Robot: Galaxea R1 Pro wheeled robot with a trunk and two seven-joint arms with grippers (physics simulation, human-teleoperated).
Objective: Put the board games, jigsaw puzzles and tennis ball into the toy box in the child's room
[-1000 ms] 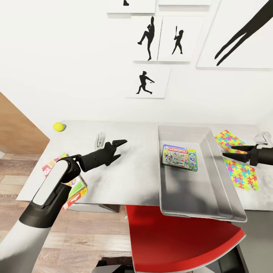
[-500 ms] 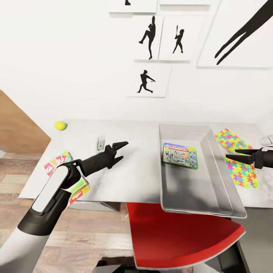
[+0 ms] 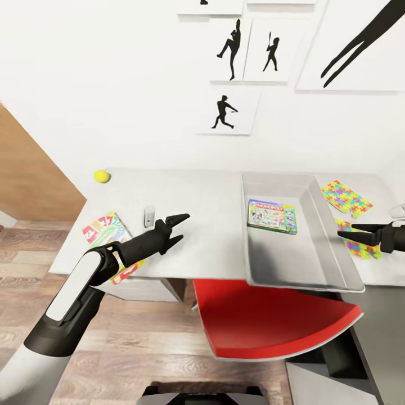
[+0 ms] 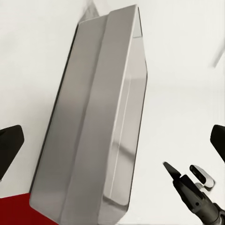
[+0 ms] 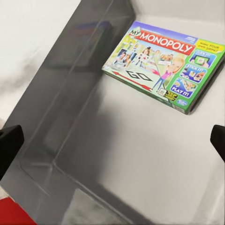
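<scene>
Both grippers stand with jaws spread and hold nothing. Left gripper (image 3: 179,226) hovers above the table (image 3: 208,225), its arm reaching forward from the lower left, well apart from the bin. Right gripper (image 3: 350,232) points toward the bin (image 3: 332,236) from the right, over the puzzles (image 3: 346,198). Monopoly box (image 3: 273,216) lies flat inside the bin, near its far end. Skip-Bo box (image 3: 104,232) sits at the table's left edge, partly under the left arm. Ball (image 3: 102,176) rests at the far left corner.
</scene>
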